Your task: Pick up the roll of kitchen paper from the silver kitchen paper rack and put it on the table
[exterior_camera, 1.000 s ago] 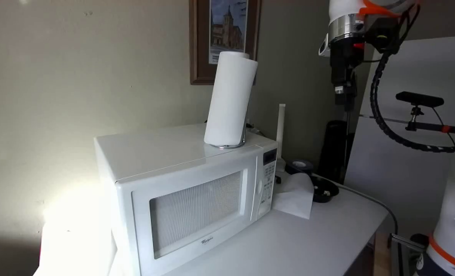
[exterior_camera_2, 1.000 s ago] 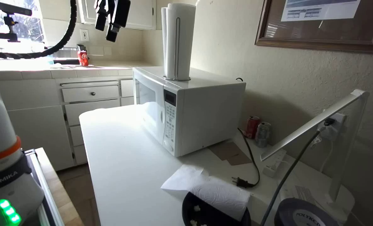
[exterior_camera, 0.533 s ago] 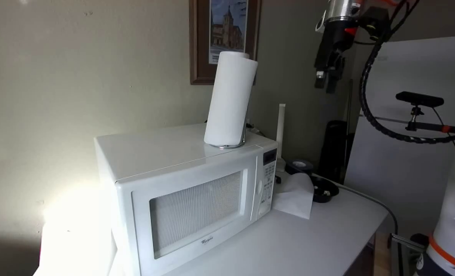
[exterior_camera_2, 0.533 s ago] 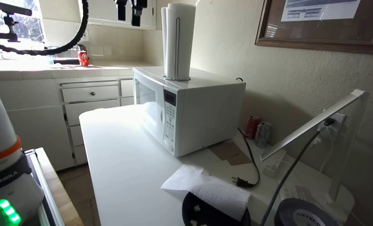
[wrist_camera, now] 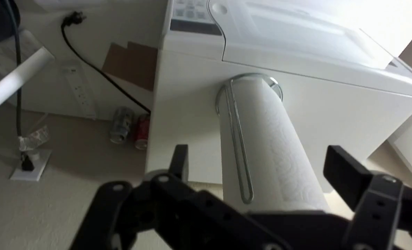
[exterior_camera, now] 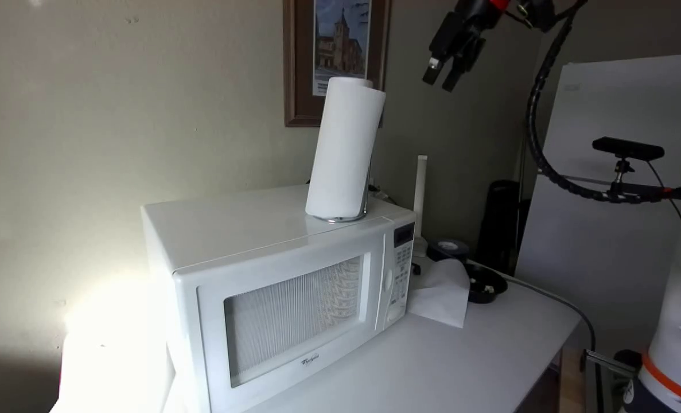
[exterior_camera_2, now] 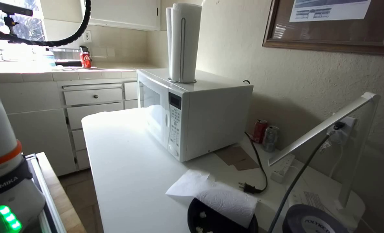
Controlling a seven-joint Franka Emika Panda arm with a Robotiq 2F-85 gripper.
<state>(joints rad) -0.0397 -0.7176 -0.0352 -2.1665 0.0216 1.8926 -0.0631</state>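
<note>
The roll of kitchen paper (exterior_camera: 345, 149) stands on the silver kitchen paper rack (exterior_camera_2: 185, 82), on top of the microwave. Both exterior views show the roll (exterior_camera_2: 192, 42). In the wrist view the roll (wrist_camera: 278, 146) runs down between the spread fingers, with the rack's looped rod (wrist_camera: 245, 150) along its side. My gripper (exterior_camera: 440, 80) is open and empty, tilted, above and to the right of the roll's top in an exterior view. The gripper (wrist_camera: 261, 166) is open wider than the roll in the wrist view. The roll's top end is hidden there. The table (exterior_camera_2: 130, 161) is white.
The white microwave (exterior_camera: 231, 229) stands on the table under the rack. A crumpled white tissue (exterior_camera_2: 224, 204) lies over a black bowl (exterior_camera_2: 193, 220). A desk lamp (exterior_camera_2: 321, 129), cables and two cans (exterior_camera_2: 259, 131) are near the wall. A framed picture (exterior_camera: 290, 69) hangs behind the roll.
My gripper has risen and moved left in an exterior view, tilting as it came nearer the roll's top. In an exterior view it has gone out past the top edge. The roll has not moved.
</note>
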